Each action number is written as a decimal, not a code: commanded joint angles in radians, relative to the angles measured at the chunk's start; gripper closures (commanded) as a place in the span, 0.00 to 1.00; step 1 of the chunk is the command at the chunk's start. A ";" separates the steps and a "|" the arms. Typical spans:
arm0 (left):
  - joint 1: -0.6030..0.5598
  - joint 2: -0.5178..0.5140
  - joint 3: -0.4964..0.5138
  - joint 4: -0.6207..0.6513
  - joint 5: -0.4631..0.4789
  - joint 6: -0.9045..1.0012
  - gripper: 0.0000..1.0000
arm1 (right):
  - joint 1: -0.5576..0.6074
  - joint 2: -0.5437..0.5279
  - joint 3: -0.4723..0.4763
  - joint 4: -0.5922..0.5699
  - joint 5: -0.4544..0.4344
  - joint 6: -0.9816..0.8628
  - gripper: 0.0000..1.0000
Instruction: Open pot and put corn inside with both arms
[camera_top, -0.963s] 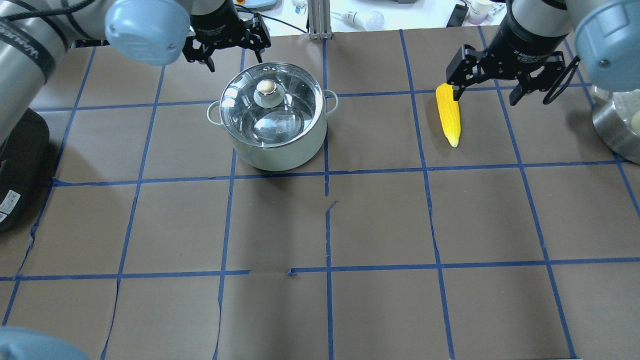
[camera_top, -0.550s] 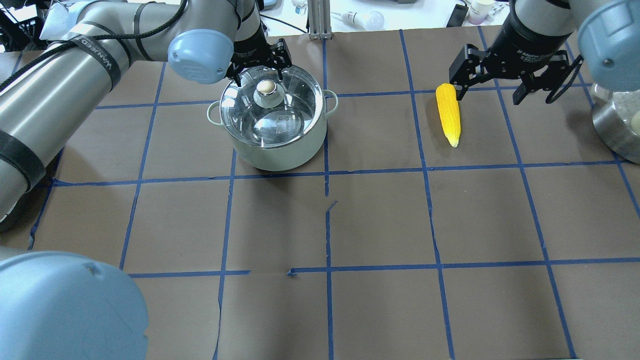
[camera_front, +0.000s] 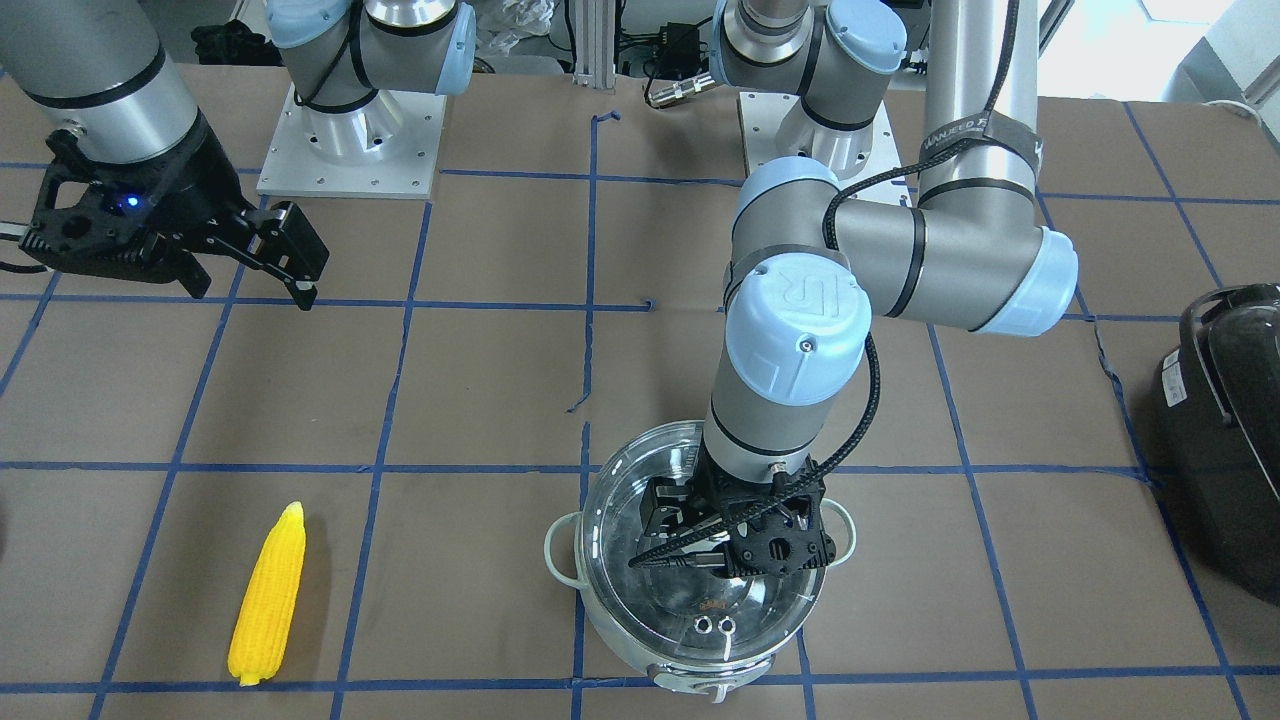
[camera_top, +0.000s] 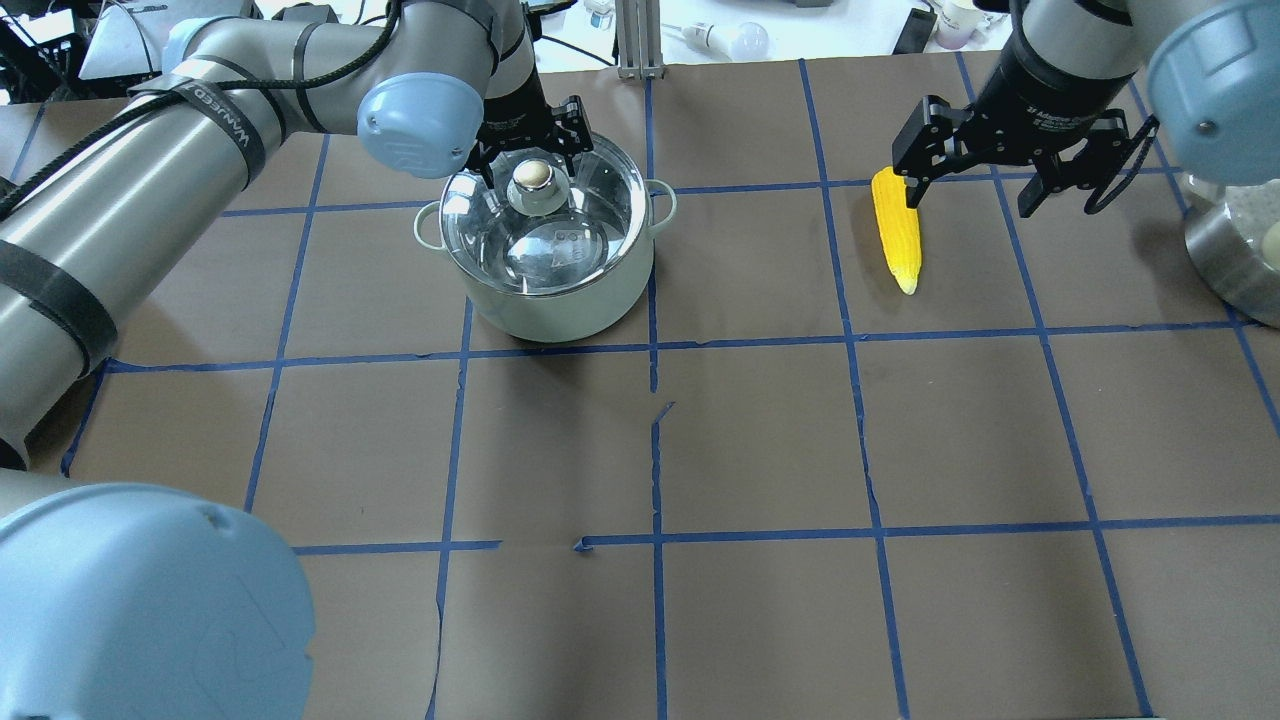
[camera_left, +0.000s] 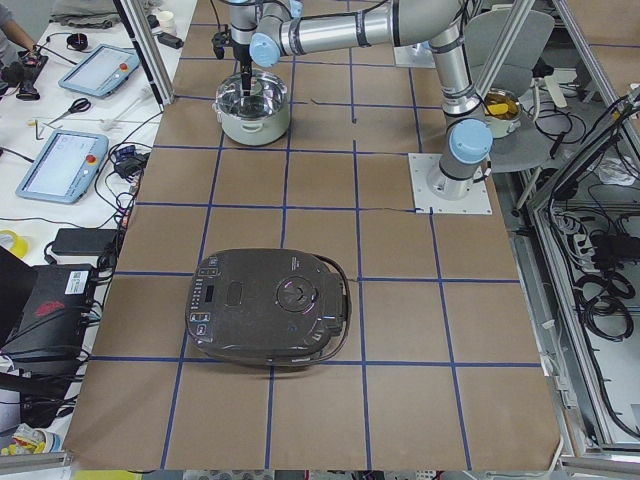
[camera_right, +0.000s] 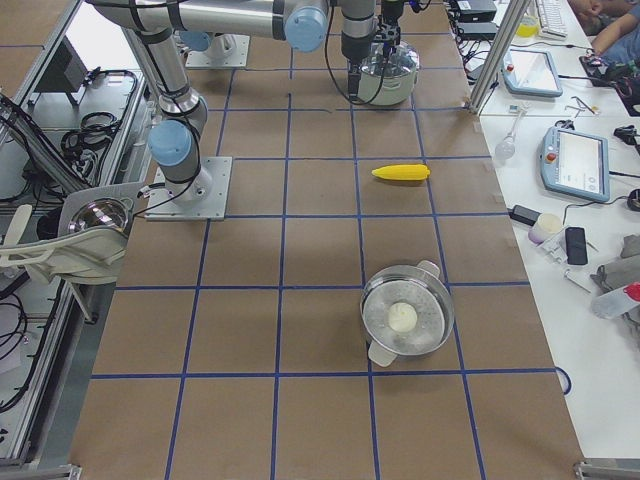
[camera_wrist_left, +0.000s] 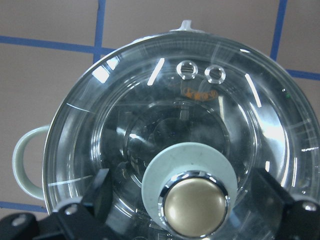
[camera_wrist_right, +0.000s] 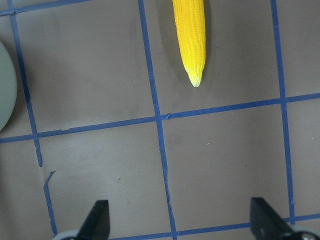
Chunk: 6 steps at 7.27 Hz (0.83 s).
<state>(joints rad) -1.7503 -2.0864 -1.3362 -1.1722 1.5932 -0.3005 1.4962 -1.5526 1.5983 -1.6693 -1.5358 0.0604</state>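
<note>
The mint-green pot (camera_top: 552, 305) stands at the back left of the table with its glass lid (camera_top: 575, 235) on. It also shows in the front view (camera_front: 563, 560). My left gripper (camera_top: 530, 165) is open just above the lid. Its fingers (camera_wrist_left: 100, 192) stand on either side of the gold knob (camera_wrist_left: 195, 207) without closing on it. The yellow corn (camera_top: 897, 232) lies flat on the table to the right, but at the left in the front view (camera_front: 268, 594). My right gripper (camera_top: 968, 195) is open and empty, hovering above the table beyond the corn's thin end. In the right wrist view the corn (camera_wrist_right: 189, 37) lies ahead of the fingers.
A black rounded appliance (camera_left: 268, 305) sits at the table's left end. A steel pot holding a white ball (camera_right: 405, 318) stands at the right end. Brown paper with blue tape lines (camera_top: 655, 440) covers the table.
My left arm has swung from behind and left of the pot to over the lid, its open fingers now straddling the knob. My right gripper has barely moved.
</note>
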 joint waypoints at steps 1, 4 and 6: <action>-0.014 0.000 -0.004 -0.006 0.001 -0.014 0.28 | -0.001 -0.003 -0.008 0.002 0.008 -0.001 0.00; -0.015 0.015 -0.004 -0.010 0.001 -0.032 0.49 | -0.002 -0.001 -0.005 0.000 0.016 -0.005 0.00; -0.009 0.046 0.006 -0.047 -0.002 -0.031 0.58 | -0.008 0.035 0.021 -0.010 -0.003 -0.013 0.00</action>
<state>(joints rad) -1.7644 -2.0592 -1.3379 -1.1977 1.5928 -0.3322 1.4909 -1.5434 1.6037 -1.6712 -1.5256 0.0517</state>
